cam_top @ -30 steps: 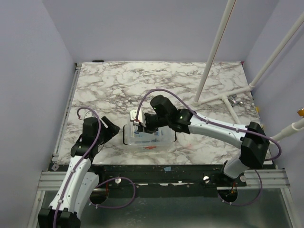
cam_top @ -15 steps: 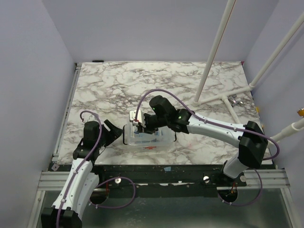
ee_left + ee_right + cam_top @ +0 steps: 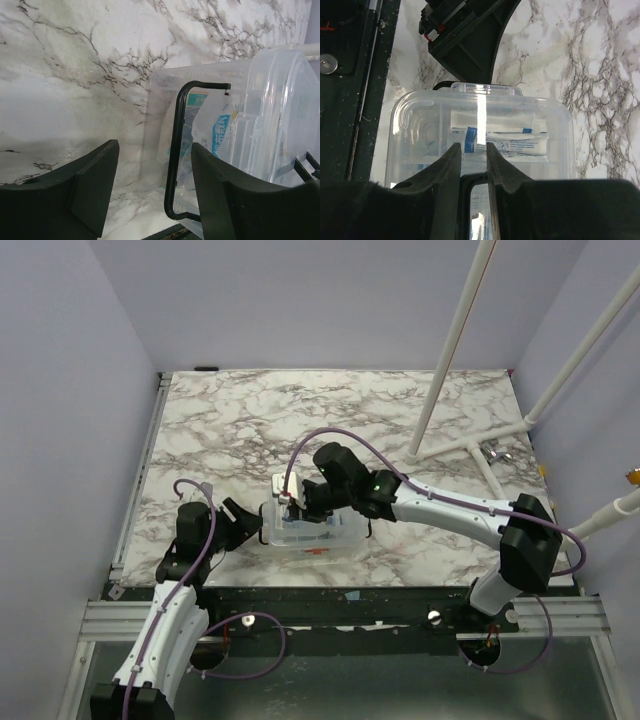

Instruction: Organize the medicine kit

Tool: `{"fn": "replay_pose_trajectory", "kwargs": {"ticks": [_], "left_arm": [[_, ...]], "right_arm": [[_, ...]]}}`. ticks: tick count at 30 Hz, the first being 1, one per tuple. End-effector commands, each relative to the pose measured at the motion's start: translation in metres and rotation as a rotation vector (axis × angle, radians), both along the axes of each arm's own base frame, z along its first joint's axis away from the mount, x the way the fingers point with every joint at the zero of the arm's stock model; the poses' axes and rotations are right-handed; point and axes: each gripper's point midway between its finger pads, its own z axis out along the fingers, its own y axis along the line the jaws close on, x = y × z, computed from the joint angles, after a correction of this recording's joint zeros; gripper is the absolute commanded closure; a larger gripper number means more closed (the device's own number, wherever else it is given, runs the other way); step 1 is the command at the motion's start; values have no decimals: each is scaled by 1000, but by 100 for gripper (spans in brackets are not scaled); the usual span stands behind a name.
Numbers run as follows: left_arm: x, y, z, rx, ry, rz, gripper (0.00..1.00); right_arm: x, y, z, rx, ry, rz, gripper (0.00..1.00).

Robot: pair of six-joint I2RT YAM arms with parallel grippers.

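The medicine kit (image 3: 318, 533), a small rounded-corner box of clear glossy plastic, sits on the grey-veined white marble tabletop (image 3: 230, 430) near its front edge, between the two arms. Its long axis runs left to right, and its thin black wire handle (image 3: 171, 165) is at the end facing the left arm. The overhead view gives that layout. The left wrist view adds that the left gripper (image 3: 248, 525) has its matte black fingers (image 3: 95, 185) spread apart with the handle standing upright in the gap, touching neither. Blue-printed white packets (image 3: 515, 142) show through the lid, which carries a bright streak of glare in the right wrist view. There the right gripper (image 3: 298, 505) sits over the box's lid with its jaws nearly together around a dark-rimmed piece. Whether they pinch it I cannot tell.
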Motion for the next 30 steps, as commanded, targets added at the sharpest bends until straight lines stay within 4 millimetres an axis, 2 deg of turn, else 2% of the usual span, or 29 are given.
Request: {"fn": "replay_pose_trajectory", "kwargs": {"ticks": [1, 14, 24, 30], "left_arm": [[3, -5, 5, -27, -36, -28, 40], [5, -9, 11, -35, -71, -54, 49], [5, -11, 15, -33, -84, -78, 53], [5, -10, 16, -21, -92, -81, 56]], "right_arm": [[-3, -3, -18, -34, 49, -3, 71], [2, -5, -47, -122, 112, -60, 69], [17, 1, -46, -124, 101, -131, 63], [16, -4, -64, -183, 124, -145, 63]]}}
